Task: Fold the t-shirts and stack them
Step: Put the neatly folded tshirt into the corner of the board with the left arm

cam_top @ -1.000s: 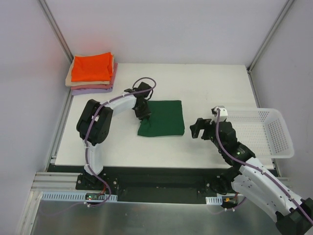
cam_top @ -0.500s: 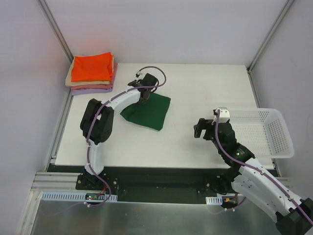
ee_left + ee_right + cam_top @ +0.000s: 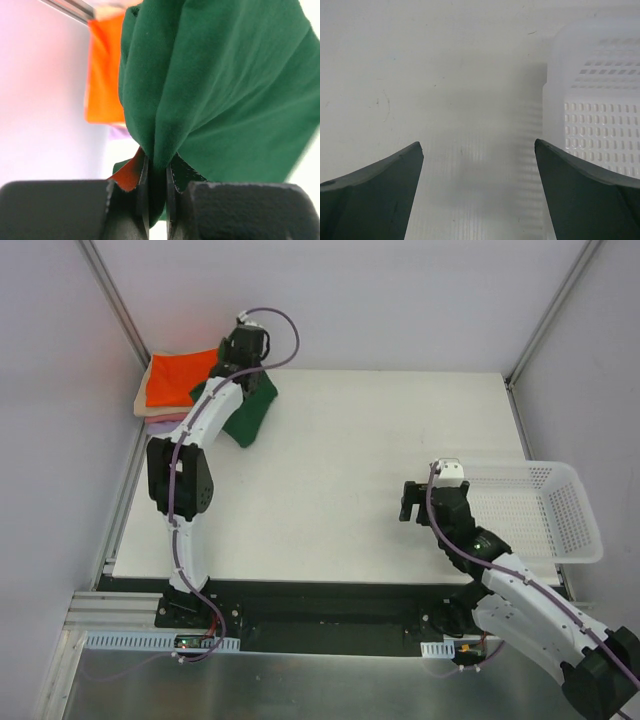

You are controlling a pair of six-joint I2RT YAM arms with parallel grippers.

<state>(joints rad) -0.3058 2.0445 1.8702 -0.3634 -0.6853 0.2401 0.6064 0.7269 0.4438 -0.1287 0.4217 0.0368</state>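
Risk first: the green shirt (image 3: 247, 412) hangs bunched from one pinch, its low end drooping toward the table (image 3: 380, 460) just right of the stack (image 3: 180, 395). Let go like that, it'd prob land as a crumpled lump, half on the orange shirt (image 3: 178, 378) and half off, w/ the fold lost. A trailing edge could also catch the stack and drag the orange shirt askew. The stack sits right at the back-left corner, so there's not much room for error. The grip is on a gathered ridge only, so a layer could slip out mid-air.

Fingers: the left gripper (image 3: 155, 185) is clamped tight on that ridge of green cloth, jaws nearly meeting w/ just fabric between. The right gripper (image 3: 479, 190) is spread wide, holding nothing, over bare table beside the basket (image 3: 560, 510), well apart from the shirts.
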